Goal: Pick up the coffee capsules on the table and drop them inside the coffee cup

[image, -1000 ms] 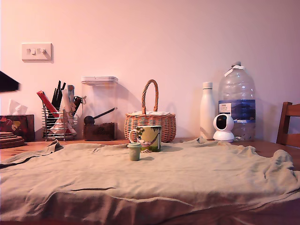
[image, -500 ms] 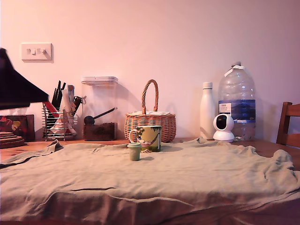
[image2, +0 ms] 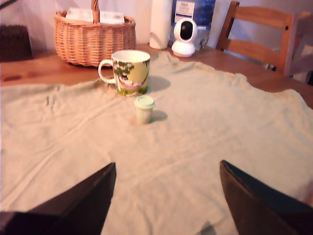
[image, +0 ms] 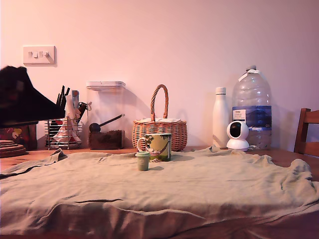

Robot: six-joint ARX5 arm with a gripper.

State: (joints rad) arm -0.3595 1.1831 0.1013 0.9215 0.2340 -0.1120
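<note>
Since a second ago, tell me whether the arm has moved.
Yes. The arm has pushed in from the exterior view's left edge, now overlapping the utensil rack.

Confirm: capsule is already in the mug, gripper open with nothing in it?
Not quite. The wrist view shows the capsule standing on the cloth in front of the mug, not in it. The gripper is open with nothing in it, as you said.

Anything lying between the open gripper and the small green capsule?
No. In the wrist view only bare olive-beige cloth separates the gripper from the small muted-green capsule.
</note>
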